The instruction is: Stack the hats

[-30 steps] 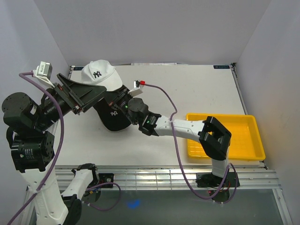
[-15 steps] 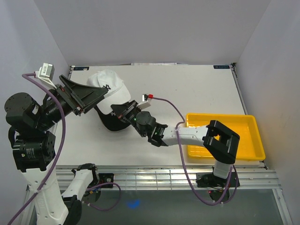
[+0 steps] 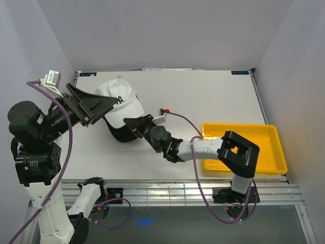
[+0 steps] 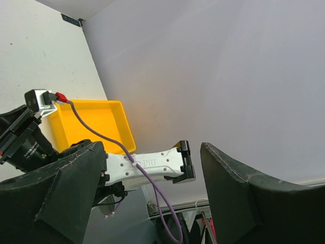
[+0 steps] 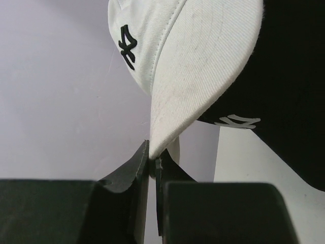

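The white cap [image 3: 121,103] with a dark logo hangs tilted over the black cap [image 3: 121,134], which lies on the table. My right gripper [image 3: 134,124] is shut on the tip of the white cap's brim. In the right wrist view the gripper [image 5: 152,158] pinches the brim of the white cap [image 5: 193,66], and the black cap [image 5: 289,96] with its white logo lies behind it. My left gripper [image 3: 107,108] is open and empty, held high above the table, clear of the white cap. Its fingers [image 4: 56,198] frame the right arm. The pink and tan caps are out of view.
A yellow tray [image 3: 244,125] stands at the right of the table and also shows in the left wrist view [image 4: 119,119]. The right arm's purple cable [image 3: 185,122] loops above the table's middle. White walls close in on both sides.
The right gripper has drawn the white cap by its brim toward the near right, from the back left to over the black cap. The left gripper stayed open and nearly still.
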Motion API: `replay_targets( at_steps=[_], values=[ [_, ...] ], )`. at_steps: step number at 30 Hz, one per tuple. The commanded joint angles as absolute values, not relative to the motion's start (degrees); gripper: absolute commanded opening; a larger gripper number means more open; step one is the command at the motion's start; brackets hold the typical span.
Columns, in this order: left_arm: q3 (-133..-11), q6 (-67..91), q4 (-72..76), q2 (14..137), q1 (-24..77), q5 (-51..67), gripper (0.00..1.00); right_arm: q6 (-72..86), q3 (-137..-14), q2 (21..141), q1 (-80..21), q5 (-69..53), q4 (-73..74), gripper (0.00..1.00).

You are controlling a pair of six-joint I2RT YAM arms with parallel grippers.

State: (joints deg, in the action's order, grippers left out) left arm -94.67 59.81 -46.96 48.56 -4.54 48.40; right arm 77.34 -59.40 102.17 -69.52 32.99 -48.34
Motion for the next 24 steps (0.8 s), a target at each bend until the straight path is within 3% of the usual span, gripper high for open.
replay_targets(
  at_steps=[1,24],
  values=[
    [-93.87,58.71,-47.9,48.25,-4.57,47.37,0.86,80.86,-58.27,103.62,-69.87,34.37,-48.87,0.08],
    [-91.5,58.18,-48.25,48.34,-4.48,45.97,0.86,94.04,-54.23,109.51,-69.87,31.2,-35.51,0.08]
  ],
)
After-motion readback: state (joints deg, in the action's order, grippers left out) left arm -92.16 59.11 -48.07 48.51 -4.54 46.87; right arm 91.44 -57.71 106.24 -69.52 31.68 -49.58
